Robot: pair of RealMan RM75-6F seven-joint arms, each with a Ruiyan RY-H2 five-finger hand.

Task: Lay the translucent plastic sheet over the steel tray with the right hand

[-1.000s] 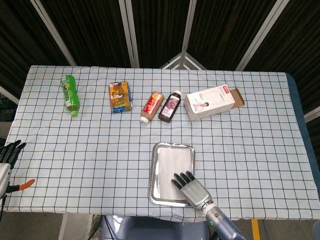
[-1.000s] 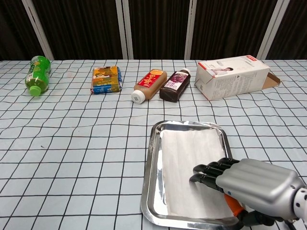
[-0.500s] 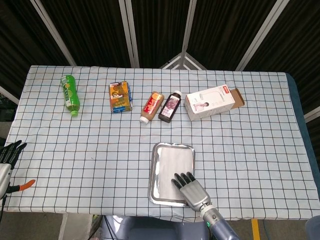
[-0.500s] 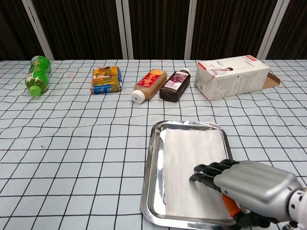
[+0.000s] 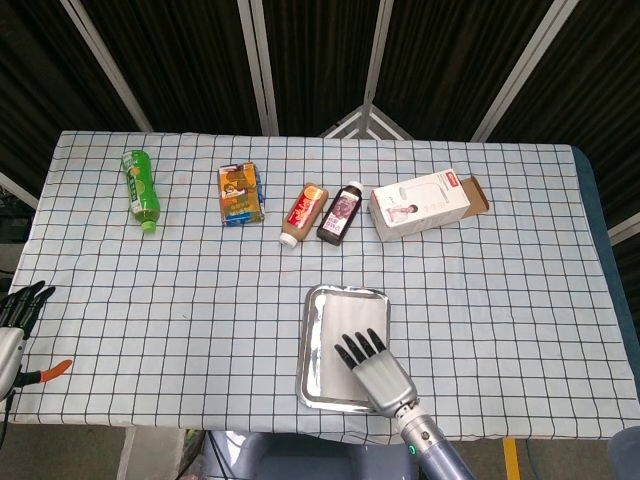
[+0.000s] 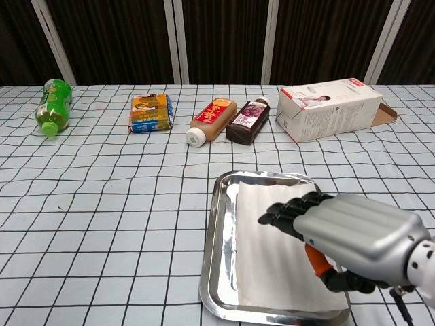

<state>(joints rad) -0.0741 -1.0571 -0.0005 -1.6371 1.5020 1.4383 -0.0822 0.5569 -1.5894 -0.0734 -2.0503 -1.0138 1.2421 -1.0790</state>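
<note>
Nearest to you, your right hand [image 6: 353, 241] is above the near right part of the steel tray [image 6: 216, 272], with the fingers [image 6: 289, 212] stretched out flat and a little apart, pointing to the far left. It holds nothing. The fingertips do not touch the sheet but only hover over it.

The translucent plastic sheet [image 6: 262, 234] lies inside the tray and covers most of the floor. A bare strip of steel shows along the left side, and the sheet's far edge stops just before the far rim. So I judge the laying is almost done. What is left for you is perhaps to smooth the sheet and take the hand away.

Your left hand [image 5: 18, 310] is at the near left table edge, fingers apart, empty.

Farther away, the bottles [image 6: 214, 120] and the white box [image 6: 331, 107] are well apart from the tray.
</note>
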